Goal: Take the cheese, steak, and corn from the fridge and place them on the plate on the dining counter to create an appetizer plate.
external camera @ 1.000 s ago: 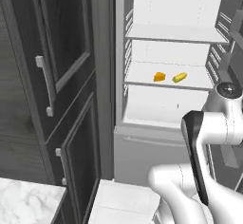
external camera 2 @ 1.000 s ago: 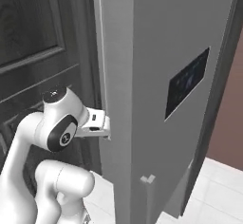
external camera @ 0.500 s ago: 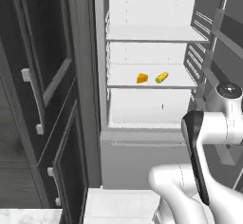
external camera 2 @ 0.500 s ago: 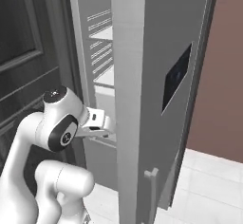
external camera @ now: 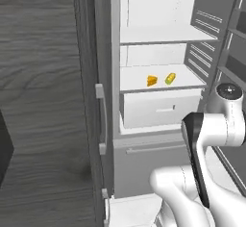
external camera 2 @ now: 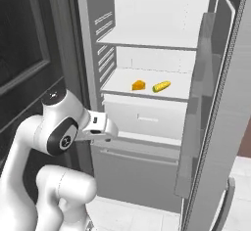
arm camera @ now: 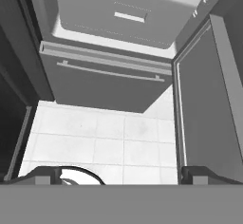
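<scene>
A: Fridge (external camera 2: 147,39) door is swung wide. Cheese (external camera: 152,81) and corn (external camera: 170,78) are seen side by side on the middle shelf (external camera 2: 147,80), just above the white drawer (external camera: 161,108); steak cannot be made out. Jaws are spread fully, nothing held, and are pointed down at the floor (arm camera: 104,137) in front of the fridge.

B: The hand is judged to need raising and levelling to shelf height first. The cheese is best approached from the front, jaws set across the wedge's flat sides, with the corn left undisturbed beside it.
</scene>
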